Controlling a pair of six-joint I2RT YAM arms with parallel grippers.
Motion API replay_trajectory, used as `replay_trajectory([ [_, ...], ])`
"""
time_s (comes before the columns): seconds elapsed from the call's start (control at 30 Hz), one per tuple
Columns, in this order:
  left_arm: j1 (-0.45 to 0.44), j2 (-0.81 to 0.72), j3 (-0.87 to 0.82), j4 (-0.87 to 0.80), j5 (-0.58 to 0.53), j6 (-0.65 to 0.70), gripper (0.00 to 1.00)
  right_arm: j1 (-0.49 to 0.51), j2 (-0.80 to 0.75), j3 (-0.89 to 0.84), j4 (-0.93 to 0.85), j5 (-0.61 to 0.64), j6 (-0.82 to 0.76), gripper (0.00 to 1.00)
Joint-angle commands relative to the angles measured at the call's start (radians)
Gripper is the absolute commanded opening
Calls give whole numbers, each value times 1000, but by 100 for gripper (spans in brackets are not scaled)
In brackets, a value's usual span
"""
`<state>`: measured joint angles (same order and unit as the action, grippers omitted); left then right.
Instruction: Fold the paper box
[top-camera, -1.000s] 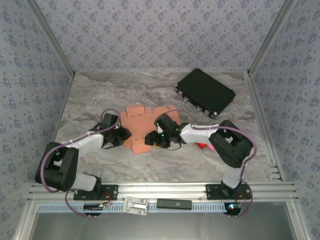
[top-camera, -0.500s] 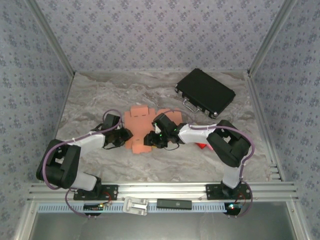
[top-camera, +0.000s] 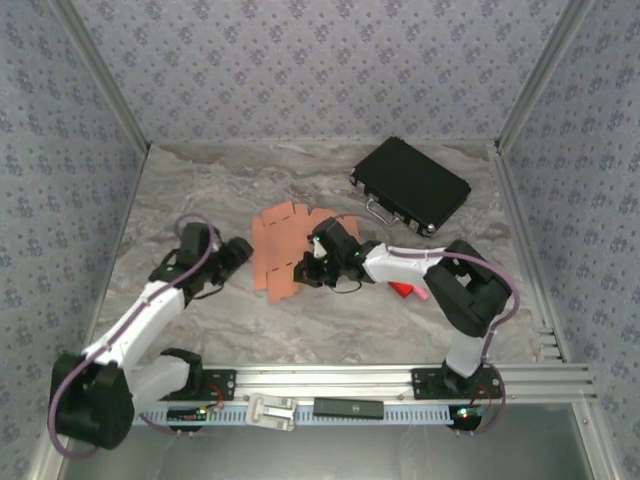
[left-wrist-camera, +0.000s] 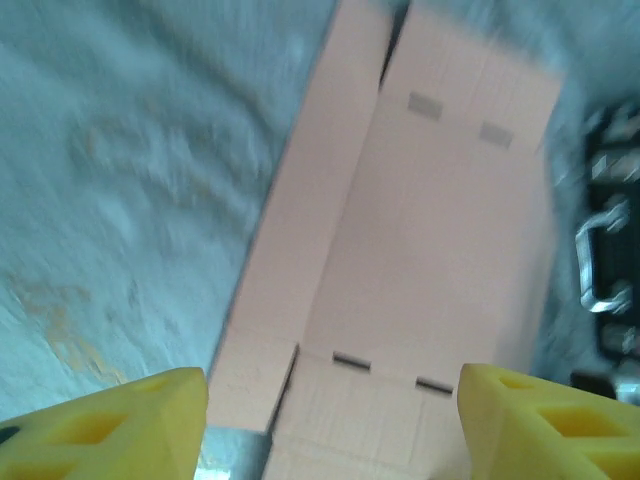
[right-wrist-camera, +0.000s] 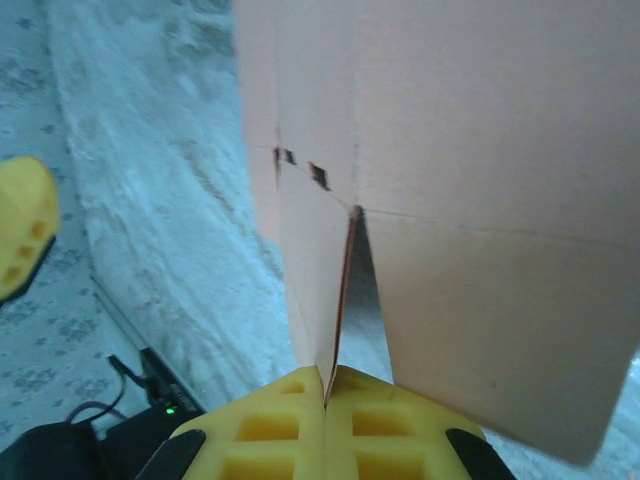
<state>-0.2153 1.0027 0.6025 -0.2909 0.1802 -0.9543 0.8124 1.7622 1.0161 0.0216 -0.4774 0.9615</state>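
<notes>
Top external: the paper box (top-camera: 283, 245) is an unfolded sheet near the middle of the table (top-camera: 200, 190). The right gripper (top-camera: 302, 271) has its jaws pinched together on the sheet's near edge. The left gripper (top-camera: 240, 252), jaws apart, sits just beside the sheet's left edge. A black case (top-camera: 410, 183) lies shut toward the far right corner, its contents hidden.

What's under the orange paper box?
The grey marbled table shows around the paper box, so the sheet seems to rest on it. Whatever is right beneath the cardboard is covered, so I cannot tell.
</notes>
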Motion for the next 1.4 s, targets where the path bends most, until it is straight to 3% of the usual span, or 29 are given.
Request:
replay_trajectory([
  [0.0,168,-9,-18,14,132,0,72,-13,-91,79,-47,-35,1,0],
  [0.1,215,45,-24,101,180,19,75,-28,-124,113,-82,-56,2,0],
  [0.2,224,78,-105,402,261,-72,80,-41,-141,119,-74,-88,25,0],
  [0.27,223,112,-119,516,289,-117,82,-49,-154,118,-75,-96,29,0],
  [0.5,214,334,-74,606,478,-283,90,-66,-187,96,-45,-117,56,0],
  [0.57,198,431,-109,765,543,-418,88,-67,-188,93,-37,-122,63,0],
  [0.67,167,526,-177,959,531,-598,86,-67,-187,90,-32,-125,69,0],
  [0.83,139,566,-206,1147,437,-728,86,-65,-194,75,-22,-133,75,0],
  [1.1,23,571,-177,1158,366,-875,84,-72,-209,39,10,-139,91,0],
  [1.17,17,574,-170,1168,360,-889,79,-73,-209,38,18,-145,97,0],
  [1.27,16,587,-146,1155,352,-895,61,-73,-209,38,30,-152,107,0],
  [1.37,17,602,-152,1206,321,-922,18,-77,-220,32,26,-151,108,0],
])
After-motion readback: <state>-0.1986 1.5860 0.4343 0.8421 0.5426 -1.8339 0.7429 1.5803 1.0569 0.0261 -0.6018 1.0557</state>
